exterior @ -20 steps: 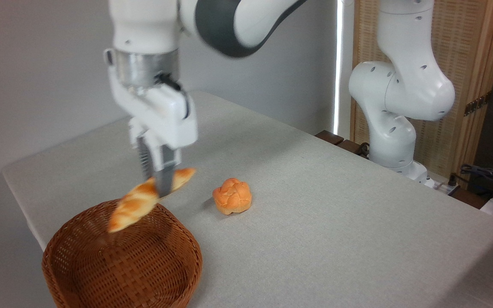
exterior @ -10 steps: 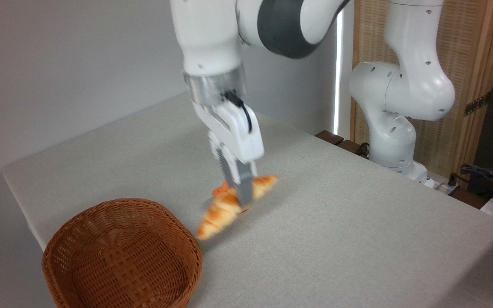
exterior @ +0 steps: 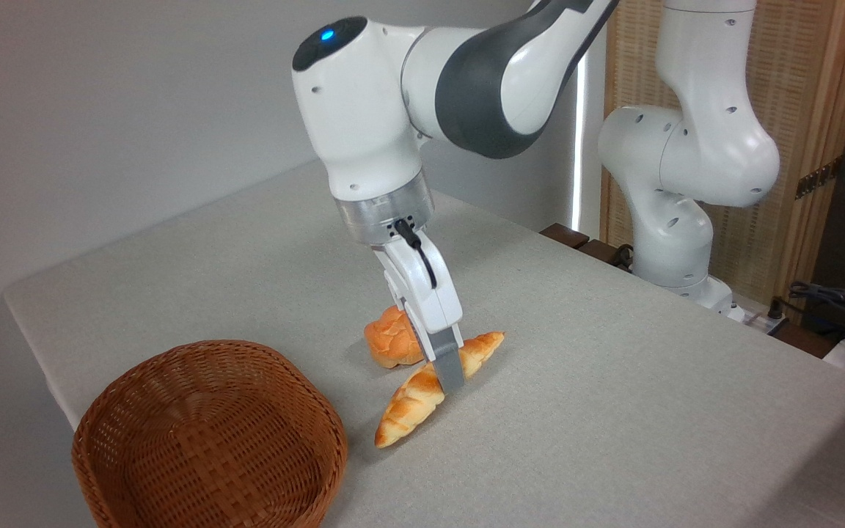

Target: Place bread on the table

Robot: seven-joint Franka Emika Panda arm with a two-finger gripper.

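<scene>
My end effector (exterior: pixel 450 381) releases the bread (exterior: pixel 433 385) at its middle. The braided, golden loaf with pointed ends slants, low end at the table (exterior: pixel 613 381) and its grey-beige cloth. A round knotted bun (exterior: pixel 392 345) sits just behind. The woven wicker basket (exterior: pixel 210 440) stands nearby, left.

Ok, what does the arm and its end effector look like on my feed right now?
The arm is glossy white with dark grey joint sections, small round screw holes and a blue light on top of the wrist housing. A brushed metal ring sits below that housing, with a short black cable looping down onto the white end effector. Its fingers are flat and grey.
</scene>
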